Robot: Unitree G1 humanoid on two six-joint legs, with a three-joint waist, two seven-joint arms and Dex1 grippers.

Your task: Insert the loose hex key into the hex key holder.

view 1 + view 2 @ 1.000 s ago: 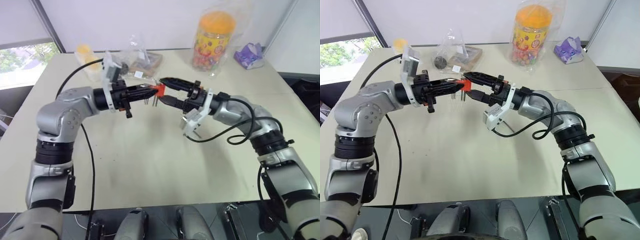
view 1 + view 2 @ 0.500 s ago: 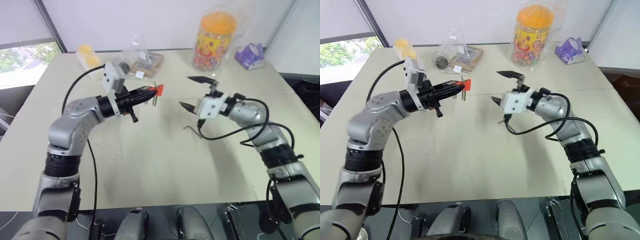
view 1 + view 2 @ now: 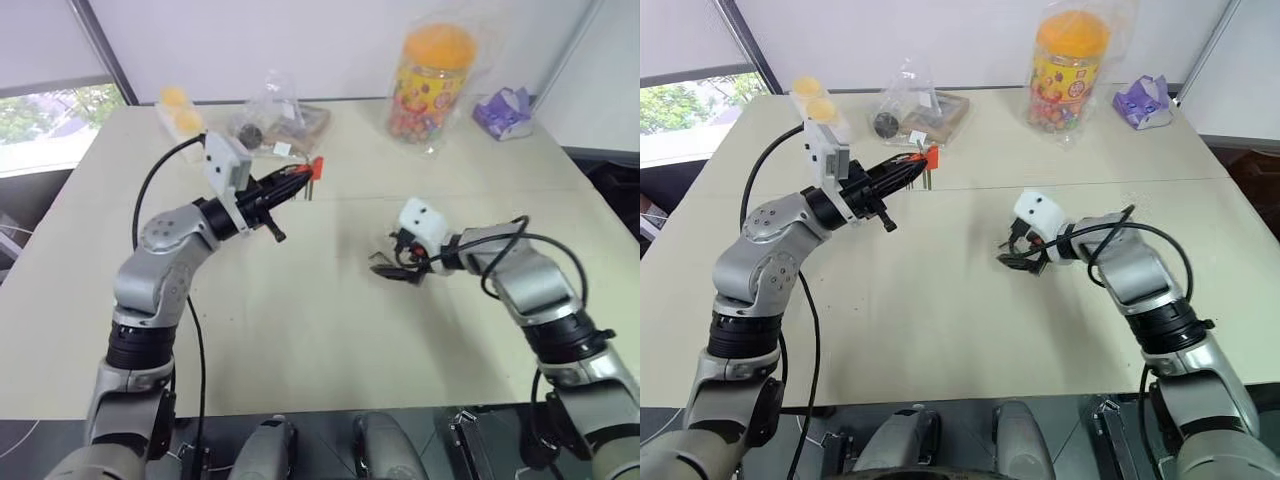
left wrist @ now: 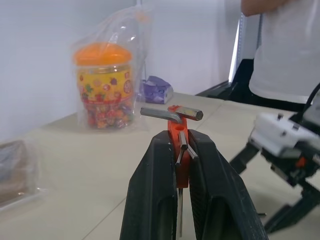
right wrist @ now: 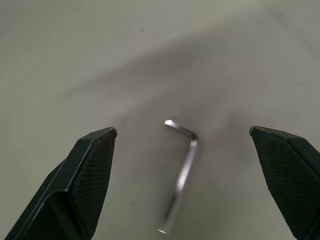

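Above, left tool [image 4: 181,150] clamped on red holder [image 4: 176,131] held over the surface [image 3: 300,300], right tool [image 5: 182,145] spread wide and low, key [image 5: 181,175] lying flat between its fingers [image 5: 90,170]

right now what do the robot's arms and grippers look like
Both arms are silver-grey metal segments joined by black rings, each with a loose black cable looping along it. The left gripper and the right gripper each have two black tapered fingers; the right one's pads show a fine cross-hatched texture. A white boxy camera housing sits on each wrist.
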